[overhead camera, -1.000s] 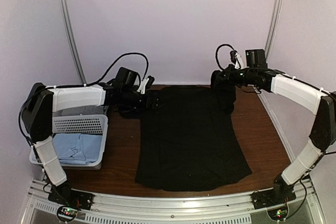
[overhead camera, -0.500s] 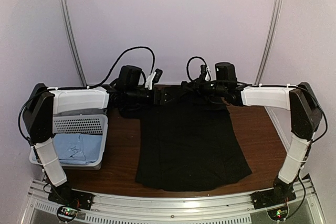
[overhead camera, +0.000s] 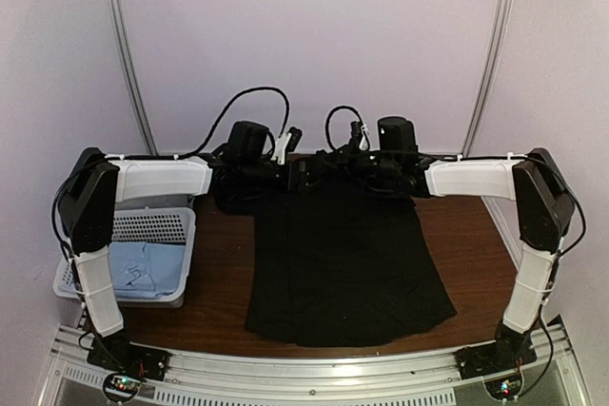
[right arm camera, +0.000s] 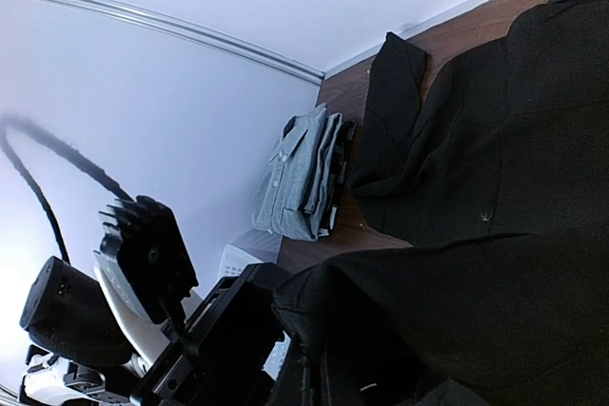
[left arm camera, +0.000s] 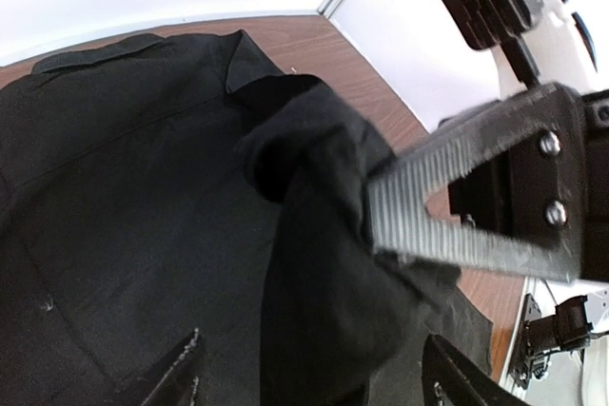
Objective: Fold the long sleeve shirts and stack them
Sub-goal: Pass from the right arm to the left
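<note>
White lattice basket [overhead camera: 143,227] on the left of a brown wooden table [overhead camera: 476,244], pale wall [overhead camera: 314,35] behind

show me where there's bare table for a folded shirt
Widest: bare wood right of the black shirt, out to the table edge. Narrower: the strip between the basket and the shirt. Crowded: the far edge, where the left claw and right claw meet at the bunched sleeve.

Both arms reach inward, the left hand [overhead camera: 303,176] spread wide facing the clamped right hand [overhead camera: 333,164].
</note>
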Available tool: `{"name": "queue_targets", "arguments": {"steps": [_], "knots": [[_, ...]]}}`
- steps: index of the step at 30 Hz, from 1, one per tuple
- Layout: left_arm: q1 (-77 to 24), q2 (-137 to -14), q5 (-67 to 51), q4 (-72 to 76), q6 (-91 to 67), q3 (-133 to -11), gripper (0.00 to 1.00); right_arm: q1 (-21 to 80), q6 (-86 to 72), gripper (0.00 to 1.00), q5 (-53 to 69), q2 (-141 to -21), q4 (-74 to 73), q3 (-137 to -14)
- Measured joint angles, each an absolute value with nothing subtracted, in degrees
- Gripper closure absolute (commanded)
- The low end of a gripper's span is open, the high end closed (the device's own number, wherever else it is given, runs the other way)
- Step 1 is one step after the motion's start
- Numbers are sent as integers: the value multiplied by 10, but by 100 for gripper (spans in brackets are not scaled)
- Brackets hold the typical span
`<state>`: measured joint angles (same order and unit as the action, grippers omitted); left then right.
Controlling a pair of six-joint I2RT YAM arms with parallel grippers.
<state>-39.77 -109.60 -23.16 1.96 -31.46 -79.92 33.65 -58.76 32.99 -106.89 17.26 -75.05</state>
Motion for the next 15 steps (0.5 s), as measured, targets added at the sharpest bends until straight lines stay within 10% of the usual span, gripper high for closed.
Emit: {"name": "queue_targets", "arguments": {"steps": [4, 9, 15], "knots": [[-399, -1116, -227, 20, -314, -820, 45, 340, -587, 100, 330, -1075, 174, -751], [-400, -1123, -229, 20, -316, -832, 99, 342, -583, 93, 329, -1076, 174, -751], [-407, -1129, -217, 12, -316, -844, 100, 341, -550, 62, 318, -1076, 162, -754]]}}
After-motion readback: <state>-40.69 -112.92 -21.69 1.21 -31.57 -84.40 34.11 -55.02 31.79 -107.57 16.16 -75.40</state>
